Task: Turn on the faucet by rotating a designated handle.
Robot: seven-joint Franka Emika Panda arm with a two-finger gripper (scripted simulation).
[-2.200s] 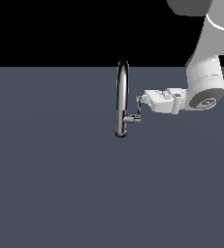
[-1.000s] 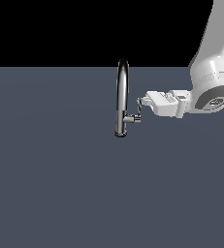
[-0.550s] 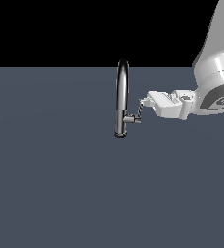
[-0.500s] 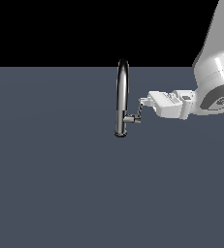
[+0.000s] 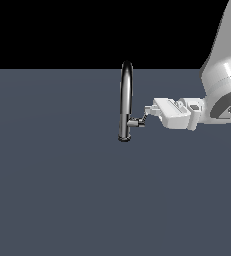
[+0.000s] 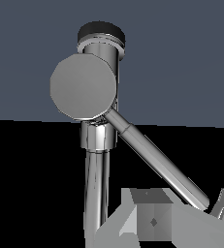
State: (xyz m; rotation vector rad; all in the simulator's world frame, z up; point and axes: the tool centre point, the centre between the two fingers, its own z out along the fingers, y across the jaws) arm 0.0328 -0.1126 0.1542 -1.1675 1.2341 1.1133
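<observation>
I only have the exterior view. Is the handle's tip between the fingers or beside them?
Observer: In the wrist view, the handle ends beside the two fingers of the gripper.
Operator: Are they pinching it?
Observer: No, the jaws are closed, with the handle outside them. The tip shows at the gripper's edge.
Operator: Which way does the handle run?
Observer: It slants from the stub's round cap toward the gripper.

Nothing here can be read. The tall shiny chrome gooseneck faucet (image 5: 126,100) carries no brand or marking, nor does its thin chrome lever handle (image 6: 157,163), seen close in the wrist view. The white robot arm (image 5: 222,75) shows a dark round patch near its joint, too blurred to read.
</observation>
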